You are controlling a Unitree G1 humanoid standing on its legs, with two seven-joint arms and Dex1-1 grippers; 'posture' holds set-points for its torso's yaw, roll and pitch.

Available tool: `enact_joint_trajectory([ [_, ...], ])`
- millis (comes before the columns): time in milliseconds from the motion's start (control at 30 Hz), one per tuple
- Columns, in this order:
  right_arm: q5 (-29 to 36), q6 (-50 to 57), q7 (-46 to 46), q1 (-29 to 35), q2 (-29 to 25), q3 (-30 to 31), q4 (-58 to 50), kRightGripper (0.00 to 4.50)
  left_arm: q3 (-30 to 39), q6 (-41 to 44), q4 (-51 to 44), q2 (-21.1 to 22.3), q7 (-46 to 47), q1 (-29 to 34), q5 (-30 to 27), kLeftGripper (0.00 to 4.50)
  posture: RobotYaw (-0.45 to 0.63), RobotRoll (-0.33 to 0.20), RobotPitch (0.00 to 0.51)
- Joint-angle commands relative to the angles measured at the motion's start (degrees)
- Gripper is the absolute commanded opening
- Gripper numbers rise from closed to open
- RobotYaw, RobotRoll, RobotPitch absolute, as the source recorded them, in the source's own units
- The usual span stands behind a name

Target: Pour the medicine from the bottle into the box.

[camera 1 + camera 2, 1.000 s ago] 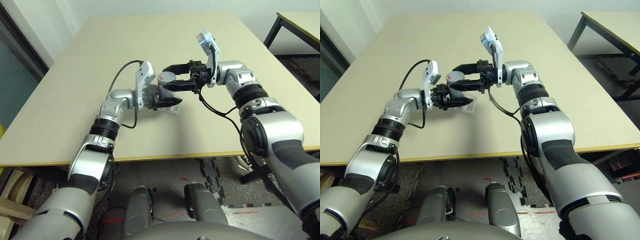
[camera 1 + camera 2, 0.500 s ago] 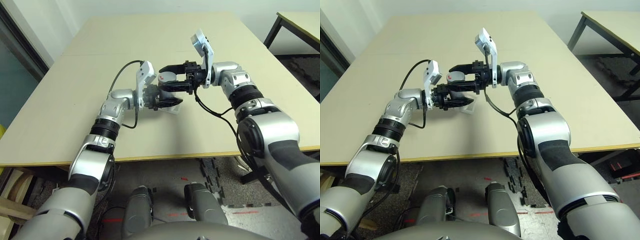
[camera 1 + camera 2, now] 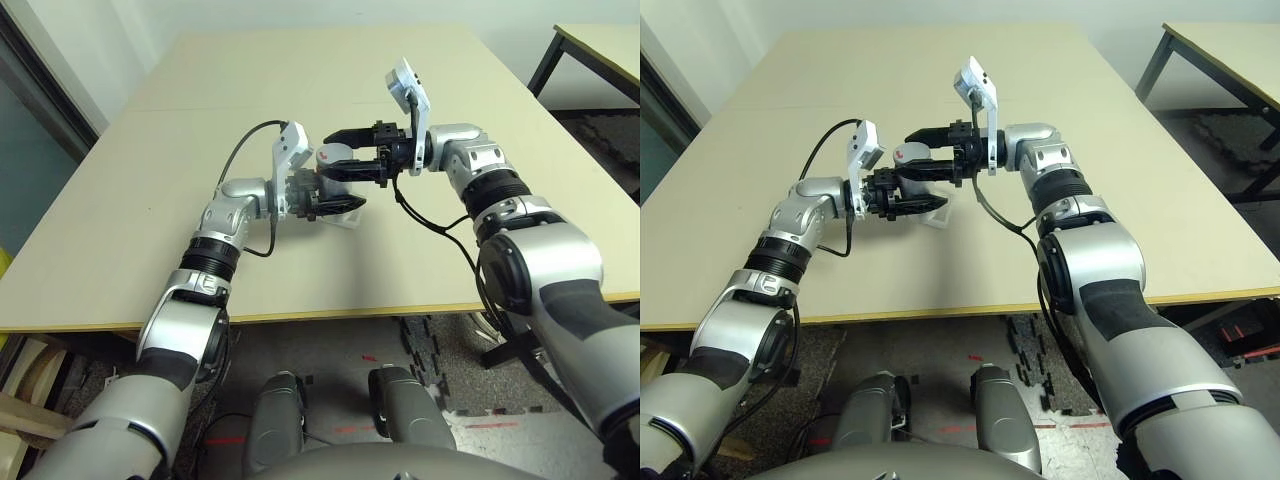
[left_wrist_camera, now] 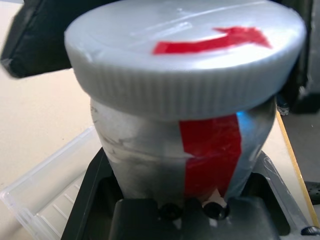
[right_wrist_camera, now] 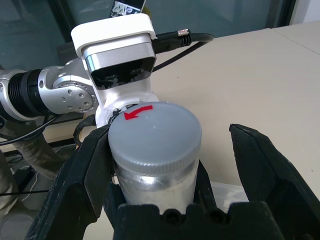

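Bottle [image 3: 330, 165] and both arms are seen meeting above the middle of the bench [image 3: 120, 220] in the left eye view. The bottle is held upright over the box [image 3: 342, 216] by the left pincer [image 3: 335, 205], whose fingers are pressed against its lower body. The right pincer [image 3: 340, 152] is brought in level from the other side, its fingers spread on either side of the cap. The bottle is judged to be steadied low so that the cap is left free for the other arm.

The same arrangement is given in the right eye view: the clear box [image 3: 935, 213] lies on the bench just under the left pincer, so that anything tipped out would fall into it.

From the left wrist view, the bottle's silvery body and red stripe are seen pinched at the base between the black fingers [image 4: 92, 185], with a ribbed grey cap [image 4: 185, 60] still in place. A corner of the box [image 4: 45, 195] shows below and beside it.

From the right wrist view, the cap [image 5: 155, 132] is seen between the spread fingers [image 5: 80, 175]; one finger lies close against its edge while the other stands clear. Medicine is hidden inside the closed bottle, so pouring is judged not yet possible; uncapping appears to be the step in hand
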Motion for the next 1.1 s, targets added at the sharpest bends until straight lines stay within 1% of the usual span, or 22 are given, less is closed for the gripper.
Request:
enact_joint_trajectory([
  [33,-0.8,-0.5,-0.7,-0.7,-1.7,0.0,1.0,4.5,-0.5,0.2,-1.2,0.1,-0.6,0.4,0.4,2.77,-0.2,0.0,0.028],
  [233,-0.9,-0.5,-0.3,-0.3,-3.1,0.0,1.2,4.5,-0.5,0.3,-1.1,0.1,-0.6,0.4,0.4,2.77,-0.2,0.0,0.028],
  [400,-0.6,-0.2,0.7,-0.3,-3.2,0.0,1.0,4.5,-0.5,0.2,-0.6,0.0,-0.5,0.1,0.5,2.77,-0.21,0.0,0.032],
  [1100,0.8,1.2,2.9,-1.5,0.1,-0.1,-0.6,4.5,-0.6,-0.4,0.8,-0.3,-0.1,-0.4,1.0,2.77,-0.22,0.0,0.036],
])
